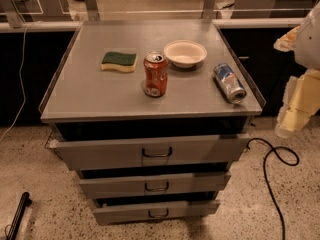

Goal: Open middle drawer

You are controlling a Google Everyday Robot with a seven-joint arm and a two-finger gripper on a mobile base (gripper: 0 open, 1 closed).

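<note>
The middle drawer (115, 185) sits second in a stack of three grey fronts under the counter (90, 96), below the taller top drawer (100, 154) and above the narrower bottom drawer (120, 212). Its flat front faces the camera and its long axis runs left to right across the view, tilted up a little toward the right. A small dark loop handle (157, 186) sits at the centre of the front. A dark strip shows above the front, but the inside of the drawer is hidden.

The end effector (290, 119) hangs at the right edge of the view, wrapped in pale yellowish padding, well apart from the drawers and at about the level of the counter's front lip – it is wide open.

On the counter, a white bowl (185, 53) shows only its plain white inside. An orange can (155, 74) stands upright near the middle, and a blue can (230, 82) lies on its side to the right, its length running from far-left to near-right. A green-topped sponge (119, 61) lies flat to the left. A black cable (272, 169) loops over the speckled floor (40, 184) – right of the cabinet
</note>
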